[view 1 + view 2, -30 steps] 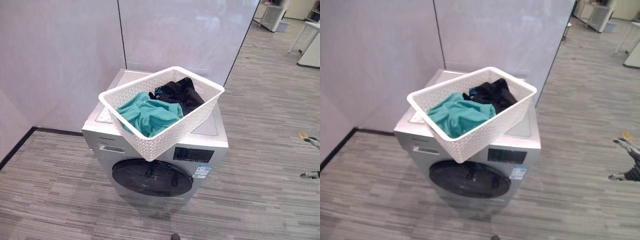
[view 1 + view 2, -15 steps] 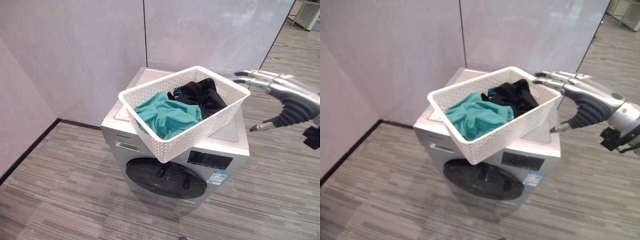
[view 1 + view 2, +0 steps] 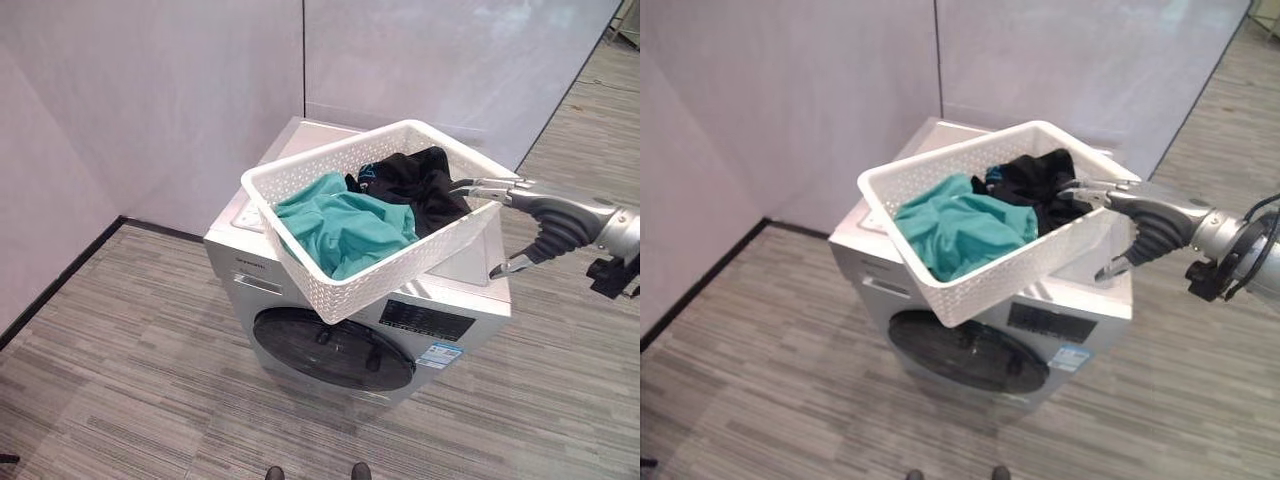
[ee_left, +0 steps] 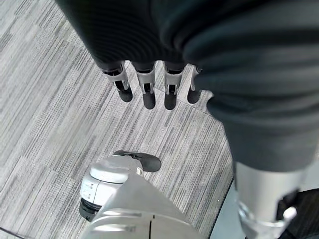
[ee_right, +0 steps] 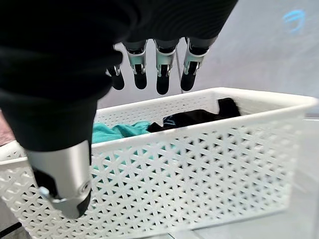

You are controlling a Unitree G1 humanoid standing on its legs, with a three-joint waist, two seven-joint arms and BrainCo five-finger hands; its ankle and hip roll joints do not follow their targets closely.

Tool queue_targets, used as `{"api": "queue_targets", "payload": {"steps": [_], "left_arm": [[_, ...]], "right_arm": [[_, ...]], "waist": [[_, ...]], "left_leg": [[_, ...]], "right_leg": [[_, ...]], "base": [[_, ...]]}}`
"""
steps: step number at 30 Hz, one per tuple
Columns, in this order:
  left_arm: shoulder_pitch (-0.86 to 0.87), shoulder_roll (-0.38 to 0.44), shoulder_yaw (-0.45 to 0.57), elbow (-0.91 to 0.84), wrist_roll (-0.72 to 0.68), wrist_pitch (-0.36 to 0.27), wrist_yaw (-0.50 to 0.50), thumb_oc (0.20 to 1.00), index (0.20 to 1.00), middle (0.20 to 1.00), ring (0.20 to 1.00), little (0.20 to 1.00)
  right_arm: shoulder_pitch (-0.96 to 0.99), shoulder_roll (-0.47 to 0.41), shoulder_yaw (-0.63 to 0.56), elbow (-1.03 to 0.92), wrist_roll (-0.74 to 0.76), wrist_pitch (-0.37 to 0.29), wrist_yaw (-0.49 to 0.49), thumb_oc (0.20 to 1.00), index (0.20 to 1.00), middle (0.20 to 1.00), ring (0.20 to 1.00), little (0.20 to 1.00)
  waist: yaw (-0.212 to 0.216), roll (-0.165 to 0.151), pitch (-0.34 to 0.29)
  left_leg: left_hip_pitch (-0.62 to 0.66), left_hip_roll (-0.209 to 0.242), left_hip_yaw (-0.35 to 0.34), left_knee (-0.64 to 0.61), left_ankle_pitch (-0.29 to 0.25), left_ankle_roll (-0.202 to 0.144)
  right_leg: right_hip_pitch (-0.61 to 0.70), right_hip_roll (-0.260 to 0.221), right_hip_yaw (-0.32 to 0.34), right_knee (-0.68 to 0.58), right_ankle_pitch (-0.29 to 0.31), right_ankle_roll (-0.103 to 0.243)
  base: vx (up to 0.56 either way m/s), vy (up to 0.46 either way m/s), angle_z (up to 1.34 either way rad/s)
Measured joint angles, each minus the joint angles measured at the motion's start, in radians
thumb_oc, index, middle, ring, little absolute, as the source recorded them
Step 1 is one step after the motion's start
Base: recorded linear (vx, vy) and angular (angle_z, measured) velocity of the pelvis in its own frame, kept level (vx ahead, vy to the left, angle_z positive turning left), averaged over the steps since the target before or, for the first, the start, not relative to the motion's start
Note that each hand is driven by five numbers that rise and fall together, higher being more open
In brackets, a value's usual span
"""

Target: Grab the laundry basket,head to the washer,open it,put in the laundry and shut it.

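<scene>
A white lattice laundry basket (image 3: 400, 270) stands askew on top of a silver front-loading washer (image 3: 250, 262), one corner hanging over the front. Inside lie a teal garment (image 3: 345, 225) and a black garment (image 3: 420, 180). The washer's dark round door (image 3: 333, 348) is shut. My right hand (image 3: 552, 215) comes in from the right, open: its straight fingers (image 5: 163, 67) reach over the basket's right rim (image 5: 209, 124) and the thumb (image 3: 508, 267) sits lower, outside the wall. My left hand (image 4: 148, 89) hangs open over the floor.
The washer stands against pale wall panels (image 3: 160, 90) that meet in a corner behind it. Grey plank floor (image 3: 110, 390) stretches in front and to both sides. A dark skirting line (image 3: 60, 290) runs along the left wall.
The camera has shifted. My right hand rose from the lower right edge, then came down and in, its fingers now over the basket's right rim.
</scene>
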Motion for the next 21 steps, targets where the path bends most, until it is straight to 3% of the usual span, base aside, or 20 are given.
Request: {"api": "queue_targets", "payload": {"steps": [6, 10, 17, 21], "left_arm": [[0.001, 0.006, 0.003, 0.0, 0.0, 0.004, 0.001, 1.0, 1.0, 1.0, 1.0, 1.0], [-0.003, 0.009, 0.012, -0.001, 0.0, 0.004, 0.004, 1.0, 1.0, 1.0, 1.0, 1.0], [-0.001, 0.028, 0.012, 0.0, 0.0, 0.004, 0.004, 1.0, 1.0, 1.0, 1.0, 1.0], [-0.014, 0.043, 0.01, -0.001, 0.0, 0.004, 0.007, 1.0, 1.0, 1.0, 1.0, 1.0]], "right_arm": [[-0.057, 0.036, 0.083, 0.033, -0.064, 0.008, -0.023, 1.0, 1.0, 1.0, 1.0, 1.0], [-0.09, 0.041, 0.174, 0.022, -0.083, 0.008, -0.021, 1.0, 1.0, 1.0, 1.0, 1.0], [-0.089, 0.048, 0.184, 0.029, -0.082, 0.03, -0.006, 1.0, 1.0, 1.0, 1.0, 1.0], [-0.106, 0.097, 0.232, 0.047, -0.092, 0.045, 0.0, 1.0, 1.0, 1.0, 1.0, 1.0]], "waist": [[0.015, -0.005, 0.003], [0.022, -0.027, 0.014], [0.023, -0.055, 0.006], [0.025, -0.059, 0.002]], "left_leg": [[0.001, -0.007, 0.0, 0.0, -0.002, 0.002], [0.001, -0.005, 0.007, 0.0, -0.002, 0.002], [-0.012, -0.006, 0.009, 0.0, -0.001, 0.002], [-0.011, -0.007, 0.011, 0.0, -0.001, 0.002]], "right_leg": [[0.0, -0.003, 0.003, 0.001, 0.0, 0.0], [-0.002, -0.001, 0.005, 0.008, 0.002, -0.002], [-0.016, -0.001, 0.006, 0.008, 0.005, -0.002], [-0.015, -0.002, 0.007, 0.008, 0.006, -0.002]], "base": [[0.01, 0.029, -0.01], [0.0, 0.0, 0.0], [0.0, 0.0, 0.0], [0.0, 0.0, 0.0]]}}
